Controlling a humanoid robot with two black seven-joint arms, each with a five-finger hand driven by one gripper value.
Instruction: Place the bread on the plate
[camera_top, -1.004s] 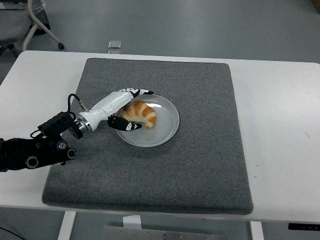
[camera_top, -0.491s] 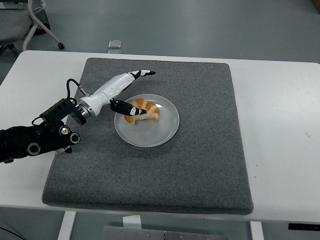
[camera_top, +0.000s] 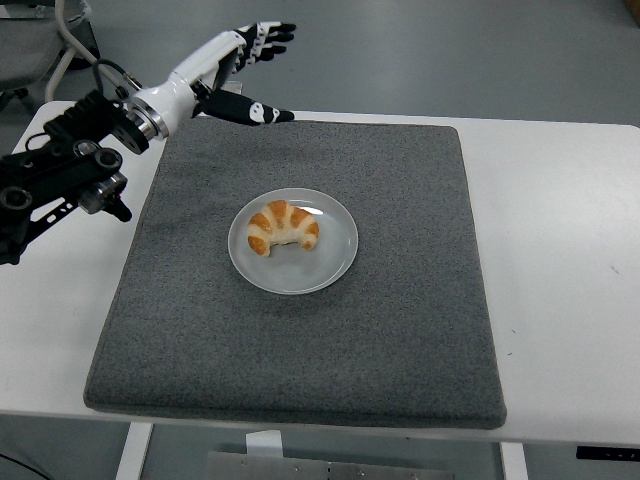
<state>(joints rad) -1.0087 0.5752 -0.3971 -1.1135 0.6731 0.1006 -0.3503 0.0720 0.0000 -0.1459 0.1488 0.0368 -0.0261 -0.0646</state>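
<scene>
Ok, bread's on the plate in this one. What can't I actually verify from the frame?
Head view only:
- Right arm: outside the frame.
- Underside of the croissant: hidden by its own body, so contact with the plate is unconfirmed.
- Small object beyond the table's far edge: too small to identify.
- Left hand palm: turned away.

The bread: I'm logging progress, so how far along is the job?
Done: the golden croissant lies on the round white plate, on the grey mat. In hand: nothing; the left hand is open, raised beyond the mat's far-left corner. Left: seemingly nothing.
</scene>
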